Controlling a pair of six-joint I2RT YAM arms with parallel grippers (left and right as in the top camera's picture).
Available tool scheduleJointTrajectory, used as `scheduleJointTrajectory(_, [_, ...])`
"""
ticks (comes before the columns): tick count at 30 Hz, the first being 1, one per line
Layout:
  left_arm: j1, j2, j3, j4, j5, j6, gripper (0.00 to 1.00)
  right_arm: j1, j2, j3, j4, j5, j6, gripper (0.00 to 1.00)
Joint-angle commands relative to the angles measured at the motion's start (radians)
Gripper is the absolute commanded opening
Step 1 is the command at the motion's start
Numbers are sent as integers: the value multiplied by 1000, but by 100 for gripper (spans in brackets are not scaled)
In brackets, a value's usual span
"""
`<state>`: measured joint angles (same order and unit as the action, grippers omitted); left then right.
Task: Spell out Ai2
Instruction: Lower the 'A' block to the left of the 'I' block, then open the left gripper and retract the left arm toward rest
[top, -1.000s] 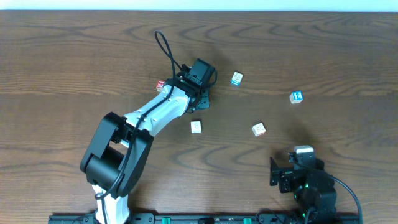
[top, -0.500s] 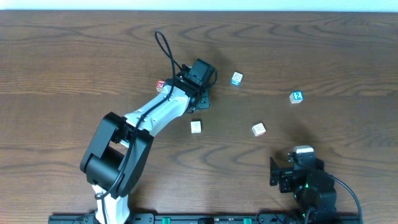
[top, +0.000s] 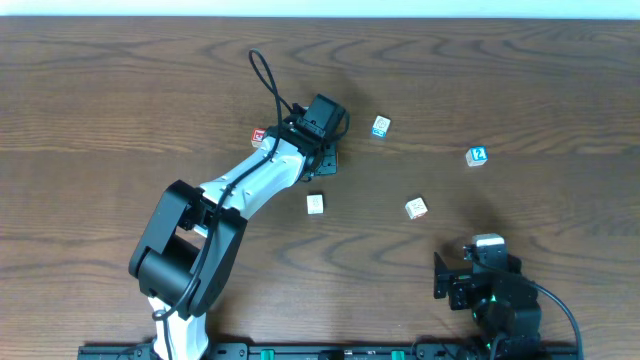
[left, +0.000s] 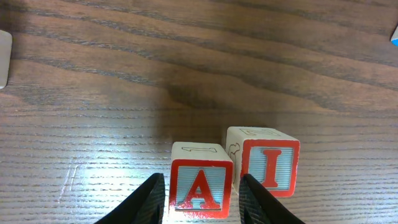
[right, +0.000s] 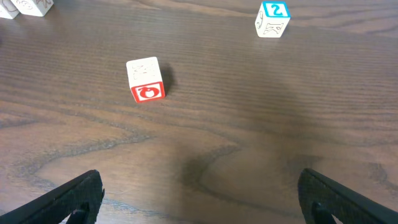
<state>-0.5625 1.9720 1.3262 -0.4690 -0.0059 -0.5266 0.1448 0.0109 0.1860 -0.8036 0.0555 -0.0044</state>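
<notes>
– Hunting for the "2" cube (top: 477, 155): where does it lie?
– Alone on the counter (top: 560, 80), well to the right of the lettered pair. It sits ahead of the right tool (right: 199, 202) and a little to its right, so that arm is nearer. Those jaws gape wide, holding nothing.
– How does it look?
– Blue-and-white "2" on top, pale wooden sides.
– And the pair?
– The "A" cube (left: 200, 185) and "I" cube (left: 266, 163) stand side by side with their red letters upright. The left tool (left: 203, 193) straddles the "A" with its jaws parted.
– Then I'd judge the "2" belongs right of the "I".
</notes>
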Motion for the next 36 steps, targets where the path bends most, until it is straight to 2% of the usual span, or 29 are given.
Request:
scheduleJointTrajectory(1, [13,-10,19,-2,-3,5,41,-7,-5,-9,-3,-4,15,99])
scheduleJointTrajectory(7, [19,-72,52,-2,-5,50,39,-7,-5,-9,-3,-4,15,99])
scheduleJointTrajectory(13, [33,-143,58,-79,-116,60,7,-7,-5,-9,-3,-4,15,99])
scheduleJointTrajectory(14, [36,-152,58,-89,-120,64,6,-7,-5,-9,-3,-4,15,99])
scheduleJointTrajectory(21, [37,-158,17,-148,-45,77,6,-7,-5,-9,-3,-4,15,99])
scheduleJointTrajectory(29, [-32,-158,-91,-146,-11,-1,6,-7,-5,-9,-3,-4,15,99])
scheduleJointTrajectory(36, [-63,-158,-162,-46,-1,-28,6,-7,-5,-9,-3,-4,15,99])
